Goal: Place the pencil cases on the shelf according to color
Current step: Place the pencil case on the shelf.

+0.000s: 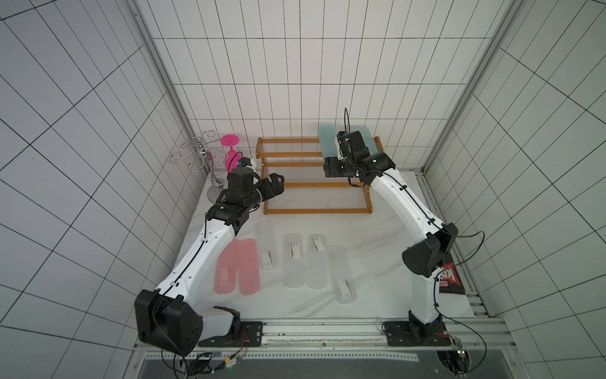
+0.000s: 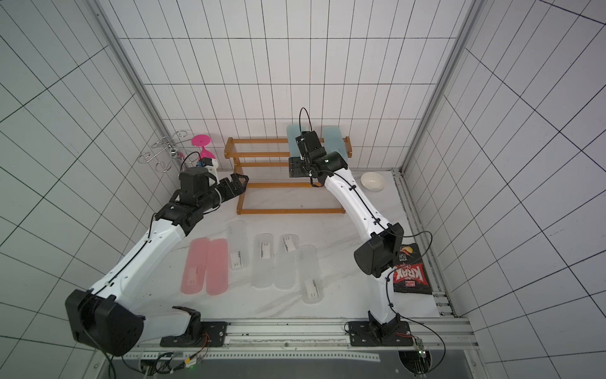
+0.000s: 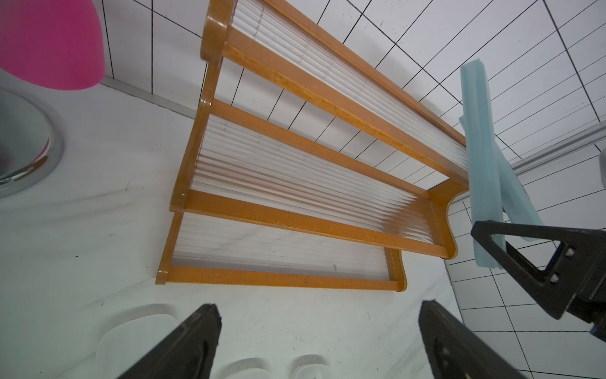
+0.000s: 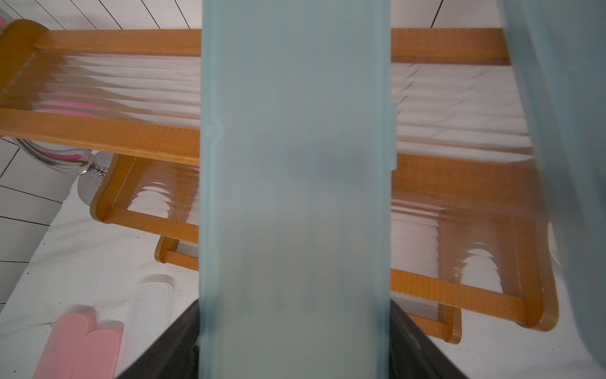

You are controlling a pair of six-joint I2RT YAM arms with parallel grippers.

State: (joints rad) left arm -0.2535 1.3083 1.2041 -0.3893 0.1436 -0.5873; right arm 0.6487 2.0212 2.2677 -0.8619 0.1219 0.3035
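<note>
Light blue plastic fills the right gripper point(image 4: 295, 341): its jaws are clamped on a light blue pencil case point(image 4: 295, 164), held on end at the right end of the shelf's point(image 1: 314, 211) top tier. A second light blue case point(image 1: 369, 137) leans just beside it. The left gripper point(image 3: 318, 331), jaws apart and empty, hovers by the shelf's left end. Pink cases point(image 1: 249, 265) and clear-frosted cases point(image 1: 292, 259) lie flat in front of the shelf.

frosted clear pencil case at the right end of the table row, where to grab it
Best grip the frosted clear pencil case across its narrow width at the labelled near end, from above. It lies flat, and that end pokes out past the neighbouring frosted case, leaving both long edges free.
</note>
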